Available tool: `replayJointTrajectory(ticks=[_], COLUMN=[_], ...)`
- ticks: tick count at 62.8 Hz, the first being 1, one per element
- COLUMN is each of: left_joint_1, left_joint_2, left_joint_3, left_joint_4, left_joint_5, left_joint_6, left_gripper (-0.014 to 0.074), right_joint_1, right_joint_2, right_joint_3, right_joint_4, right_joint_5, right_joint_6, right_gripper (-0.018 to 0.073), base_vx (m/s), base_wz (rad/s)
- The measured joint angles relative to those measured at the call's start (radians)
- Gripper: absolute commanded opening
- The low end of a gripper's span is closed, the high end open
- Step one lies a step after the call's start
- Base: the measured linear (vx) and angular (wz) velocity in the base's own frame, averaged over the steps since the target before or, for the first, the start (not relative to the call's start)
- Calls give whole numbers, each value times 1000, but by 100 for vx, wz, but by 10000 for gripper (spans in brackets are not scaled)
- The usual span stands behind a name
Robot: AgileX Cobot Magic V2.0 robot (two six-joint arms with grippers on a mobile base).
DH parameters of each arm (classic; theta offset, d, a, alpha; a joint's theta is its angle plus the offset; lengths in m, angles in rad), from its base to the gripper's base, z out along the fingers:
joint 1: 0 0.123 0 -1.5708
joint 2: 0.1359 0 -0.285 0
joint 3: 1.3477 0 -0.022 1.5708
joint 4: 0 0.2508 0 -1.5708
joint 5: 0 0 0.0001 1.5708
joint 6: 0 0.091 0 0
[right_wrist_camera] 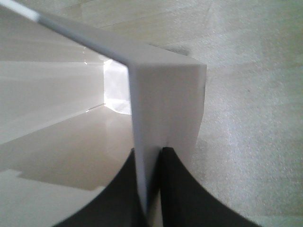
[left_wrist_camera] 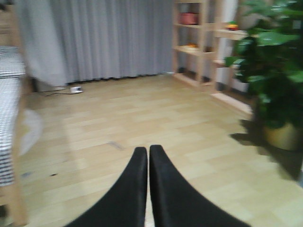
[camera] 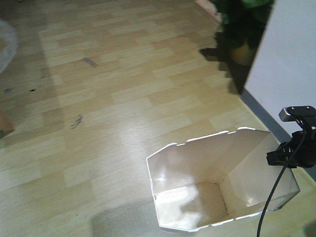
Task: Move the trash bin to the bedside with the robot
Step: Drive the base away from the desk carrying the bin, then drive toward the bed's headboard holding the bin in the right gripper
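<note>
The white trash bin [camera: 222, 182] is held above the wooden floor at the lower right of the front view, its cream inside showing. My right gripper [right_wrist_camera: 151, 152] is shut on the bin's thin wall [right_wrist_camera: 165, 94], one finger inside and one outside. In the front view this black arm [camera: 291, 152] reaches the bin's right rim from the right edge. My left gripper [left_wrist_camera: 148, 150] is shut with nothing between its fingers and hovers over bare floor. The bedside [left_wrist_camera: 6, 123], with its checked cover and a wooden frame post [left_wrist_camera: 17, 201], lies at the far left of the left wrist view.
A large potted plant [left_wrist_camera: 274, 85] stands to the right, close to a white wall [camera: 291, 54]. Wooden shelves [left_wrist_camera: 199, 42] and grey curtains [left_wrist_camera: 109, 38] line the far side. A power strip [left_wrist_camera: 75, 89] lies on the floor by the curtains.
</note>
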State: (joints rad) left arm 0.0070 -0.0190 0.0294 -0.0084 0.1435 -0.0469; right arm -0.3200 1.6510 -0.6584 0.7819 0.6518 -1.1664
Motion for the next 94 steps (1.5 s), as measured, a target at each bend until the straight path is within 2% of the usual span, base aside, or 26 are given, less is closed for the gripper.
replayJointTrajectory(ticks=[35,94], left_joint_1=[0,0], left_joint_2=[0,0], left_joint_3=[0,0], left_joint_4=[0,0], left_joint_5=[0,0], left_joint_6=[0,0], left_gripper=[-6,-6], right_joint_1=[0,0], right_joint_2=[0,0], right_joint_3=[0,0], right_joint_4=[1,-3], right_joint_5=[14,10], right_joint_6=[0,0], right_gripper=[-6,-6], base_vx=[11,26], base_wz=[47,7])
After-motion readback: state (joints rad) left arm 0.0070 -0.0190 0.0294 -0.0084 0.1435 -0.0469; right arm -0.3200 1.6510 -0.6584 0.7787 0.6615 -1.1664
